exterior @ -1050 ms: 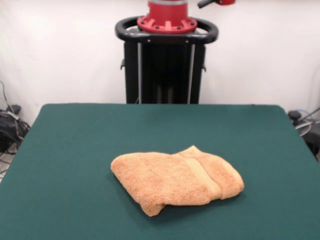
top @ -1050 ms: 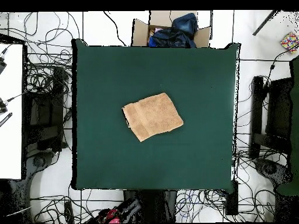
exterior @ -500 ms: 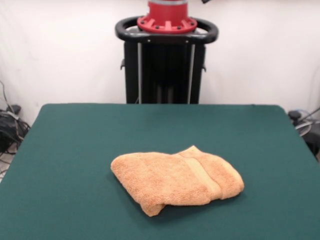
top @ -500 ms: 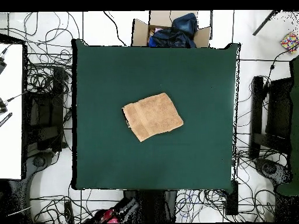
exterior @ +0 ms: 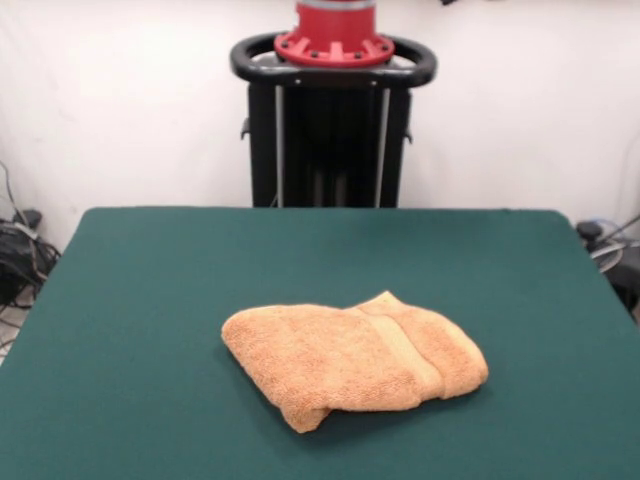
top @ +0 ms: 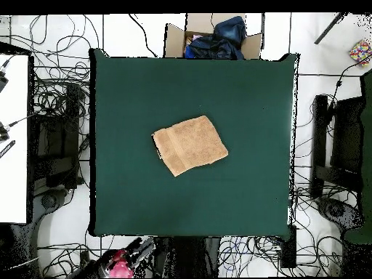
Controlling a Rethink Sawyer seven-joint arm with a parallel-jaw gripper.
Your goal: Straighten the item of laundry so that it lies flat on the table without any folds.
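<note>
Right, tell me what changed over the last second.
Only the arm moved: in the overhead view its red and black part below the table's bottom edge swung toward the picture's left. The towel stayed folded in the same spot on the table, untouched.

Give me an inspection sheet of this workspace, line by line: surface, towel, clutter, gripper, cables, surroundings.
Surface: dark green table, bare apart from the towel.
Job's things: orange-tan towel near the middle, folded over, woven band on top, not flat yet.
Clutter: nothing seen on the table.
Gripper: in view overhead, just below the table's bottom edge.
Cables: tangled on the floor around the table.
Surroundings: cardboard box with dark cloth beyond one edge.
</note>
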